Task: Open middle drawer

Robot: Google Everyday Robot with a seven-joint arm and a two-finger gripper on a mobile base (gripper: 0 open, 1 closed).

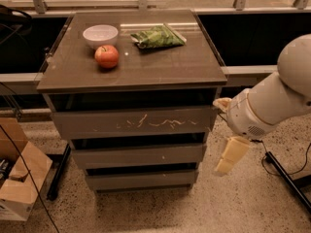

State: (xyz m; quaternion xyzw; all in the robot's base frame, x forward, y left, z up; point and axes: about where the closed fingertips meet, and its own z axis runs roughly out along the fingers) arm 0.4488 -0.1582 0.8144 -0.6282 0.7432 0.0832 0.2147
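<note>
The middle drawer (138, 155) is a plain grey-brown front in the cabinet, pushed in, between the scratched top front (136, 123) and the smaller bottom front (141, 180). My gripper (226, 130) is just right of the cabinet's right edge, level with the top and middle drawers. Its cream fingers are spread apart. One fingertip (221, 103) is near the top drawer's right end, and the other finger (231, 156) hangs beside the middle drawer. It holds nothing and touches no drawer front.
On the cabinet top (160, 67) are a white bowl (100, 34), a red apple (106, 56) and a green bag (158, 36). A cardboard box (17, 181) stands on the floor at the left. A dark stand leg (286, 176) and cables lie at the right.
</note>
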